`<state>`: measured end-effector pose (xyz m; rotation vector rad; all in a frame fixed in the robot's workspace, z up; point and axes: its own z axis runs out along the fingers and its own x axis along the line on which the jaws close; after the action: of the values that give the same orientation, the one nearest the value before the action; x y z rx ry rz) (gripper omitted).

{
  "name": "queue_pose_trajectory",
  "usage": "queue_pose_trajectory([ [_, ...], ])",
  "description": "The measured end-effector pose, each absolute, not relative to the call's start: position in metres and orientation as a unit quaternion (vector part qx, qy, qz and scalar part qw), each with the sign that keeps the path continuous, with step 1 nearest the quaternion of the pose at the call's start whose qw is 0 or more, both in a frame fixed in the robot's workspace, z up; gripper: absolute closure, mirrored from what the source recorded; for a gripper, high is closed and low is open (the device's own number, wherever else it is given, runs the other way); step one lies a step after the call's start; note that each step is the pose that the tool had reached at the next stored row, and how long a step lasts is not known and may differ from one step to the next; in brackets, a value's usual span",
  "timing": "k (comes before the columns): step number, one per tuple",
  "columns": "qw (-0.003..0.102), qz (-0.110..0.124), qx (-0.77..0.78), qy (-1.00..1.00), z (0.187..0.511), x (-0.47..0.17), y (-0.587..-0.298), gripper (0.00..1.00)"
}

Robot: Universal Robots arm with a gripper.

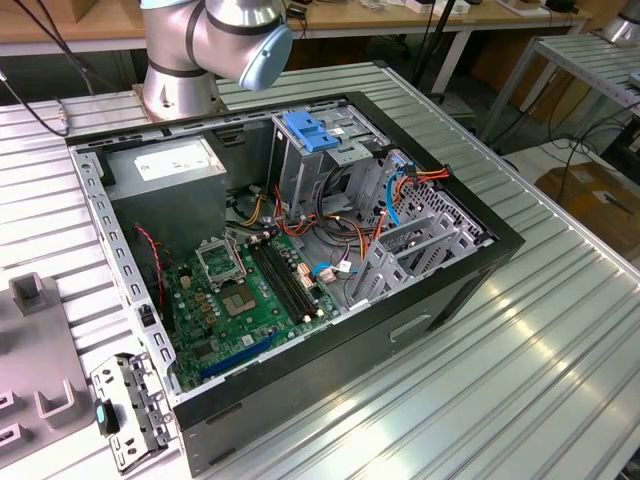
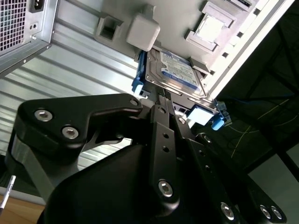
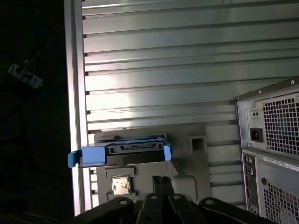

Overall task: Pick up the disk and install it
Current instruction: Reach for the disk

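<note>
The disk (image 2: 175, 70) is a flat grey hard drive with a white and blue label and a blue carrier edge. It stands upright on a grey fixture plate (image 2: 140, 14) on the slatted metal table. In the first wrist view the disk (image 3: 122, 154) shows edge-on, with its connector side facing my gripper (image 3: 161, 179). My gripper (image 2: 161, 95) hovers just short of the disk's near edge. Its black fingers (image 3: 156, 183) stand close together with nothing between them.
An open computer case (image 1: 470, 270) stands mid-table, with a motherboard (image 1: 250, 290), a drive cage with a blue latch (image 1: 312, 130) and a grey power supply box (image 1: 165, 165). The arm's base (image 1: 180, 70) is behind it. The case's rear (image 3: 271, 140) is beside the plate, near the table edge (image 3: 74, 93).
</note>
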<state>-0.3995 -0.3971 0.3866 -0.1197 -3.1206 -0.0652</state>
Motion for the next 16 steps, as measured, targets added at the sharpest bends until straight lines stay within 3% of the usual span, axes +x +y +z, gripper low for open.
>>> queue_pose_trajectory([
  [16,0.010,-0.021,-0.038,-0.999,0.385,-0.435,-0.395,0.89],
])
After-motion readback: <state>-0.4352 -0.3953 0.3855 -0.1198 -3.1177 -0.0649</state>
